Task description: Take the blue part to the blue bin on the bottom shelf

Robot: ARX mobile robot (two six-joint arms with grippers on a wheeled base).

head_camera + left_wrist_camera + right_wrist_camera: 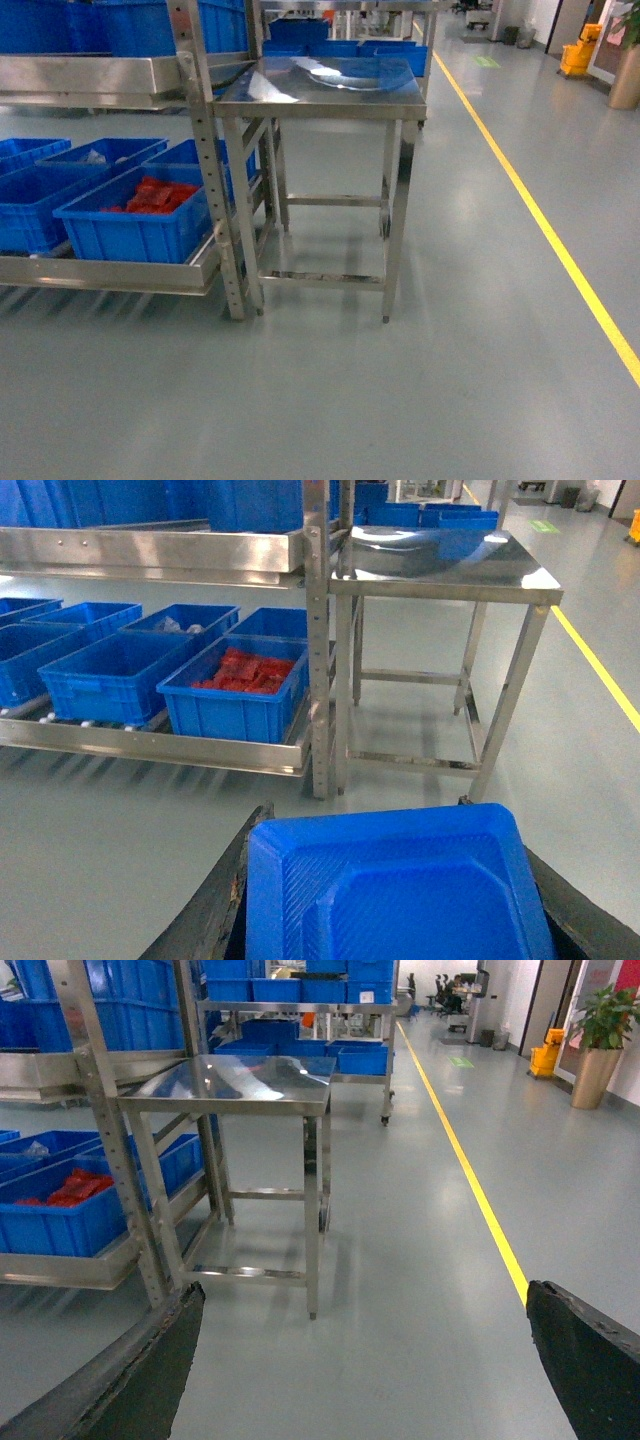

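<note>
Blue part (400,890) is being gripped between the left gripper (395,900) jaws, away from the bottom shelf (150,742). Right gripper (365,1360) jaws are being held wide open.

A glossy stainless-steel table (320,85) stands beside a perforated steel rack (205,150) holding matte blue plastic bins (130,235) on smooth grey floor (400,400).

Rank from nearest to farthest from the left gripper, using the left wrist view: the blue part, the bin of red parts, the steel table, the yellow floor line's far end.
1. blue part, between the left gripper's fingers.
2. steel table, right of the rack.
3. bin of red parts, left, on the bottom shelf.
4. yellow floor line's far end, far right.
</note>
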